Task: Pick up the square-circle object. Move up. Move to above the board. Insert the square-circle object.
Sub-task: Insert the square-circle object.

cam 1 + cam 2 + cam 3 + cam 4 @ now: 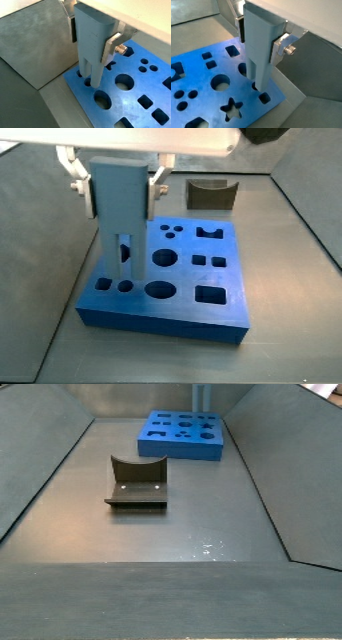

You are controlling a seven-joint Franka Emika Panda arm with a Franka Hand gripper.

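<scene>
Tool [90,40] is clamped on the upper body of the square-circle object [90,47], held upright over the board [174,278] near its edge. Prongs look still above the holes, hard to confirm. Rigid, light, smooth plastic; flat-side grip suits it.

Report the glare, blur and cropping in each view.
In both wrist views the square-circle object held by the gripper is sharp, and the board shows soft sheen; in a side view the gripper casts little shadow on the board; in a side view the floor has small glare specks, and the object is cropped at the top edge.
</scene>
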